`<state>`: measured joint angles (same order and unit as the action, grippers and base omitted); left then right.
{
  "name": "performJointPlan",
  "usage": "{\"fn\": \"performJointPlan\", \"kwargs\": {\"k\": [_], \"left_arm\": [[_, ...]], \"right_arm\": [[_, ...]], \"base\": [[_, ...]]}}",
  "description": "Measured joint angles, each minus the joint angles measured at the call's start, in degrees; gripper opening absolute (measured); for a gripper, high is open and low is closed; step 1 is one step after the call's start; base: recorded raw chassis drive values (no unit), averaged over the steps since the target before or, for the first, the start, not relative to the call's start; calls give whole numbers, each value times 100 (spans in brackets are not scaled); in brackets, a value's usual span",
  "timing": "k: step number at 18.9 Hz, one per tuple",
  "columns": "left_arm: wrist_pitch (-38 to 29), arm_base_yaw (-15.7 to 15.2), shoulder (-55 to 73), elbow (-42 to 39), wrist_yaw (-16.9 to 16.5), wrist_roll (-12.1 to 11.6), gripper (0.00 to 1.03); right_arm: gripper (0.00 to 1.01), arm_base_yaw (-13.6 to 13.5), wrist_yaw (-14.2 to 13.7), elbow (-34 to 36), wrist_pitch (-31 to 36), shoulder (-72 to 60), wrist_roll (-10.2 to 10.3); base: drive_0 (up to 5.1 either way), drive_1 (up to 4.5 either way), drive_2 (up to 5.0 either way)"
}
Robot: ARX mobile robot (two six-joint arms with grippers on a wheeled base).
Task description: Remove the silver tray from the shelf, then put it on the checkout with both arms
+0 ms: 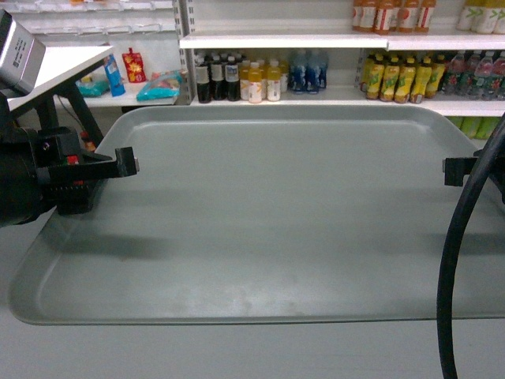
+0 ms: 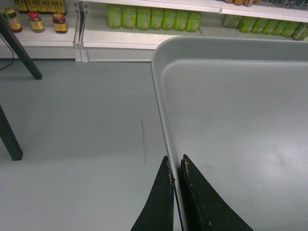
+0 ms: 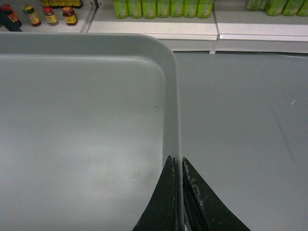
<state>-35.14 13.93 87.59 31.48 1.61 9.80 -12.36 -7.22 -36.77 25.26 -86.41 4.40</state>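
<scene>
The silver tray (image 1: 268,213) is already off the shelf (image 1: 339,39) and held level over the floor, left tool (image 2: 177,185) and right tool (image 3: 177,180) each pinching a side rim, so only setting it on the checkout tabletop (image 1: 67,67) seems left.

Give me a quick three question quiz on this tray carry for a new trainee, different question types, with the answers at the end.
1. True or false: the silver tray rests on a shelf.
2. Multiple choice: what does the left gripper pinch? A) a bottle B) the tray's rim C) nothing
3. Short answer: what is under the tray in the wrist views?

Key
1. False: it is held over the grey floor, the shelves behind it.
2. B: the left gripper is shut on the tray's left rim; the right gripper is shut on the right rim.
3. Grey floor.
</scene>
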Motion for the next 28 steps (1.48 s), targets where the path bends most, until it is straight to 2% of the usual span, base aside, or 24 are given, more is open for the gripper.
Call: {"fn": "performJointPlan", "kwargs": {"k": [28], "left_arm": [[11, 11, 13, 4, 2, 2, 3]], "right_arm": [[3, 4, -2, 0, 7, -11, 0]], "base": [[3, -431, 436]]}}
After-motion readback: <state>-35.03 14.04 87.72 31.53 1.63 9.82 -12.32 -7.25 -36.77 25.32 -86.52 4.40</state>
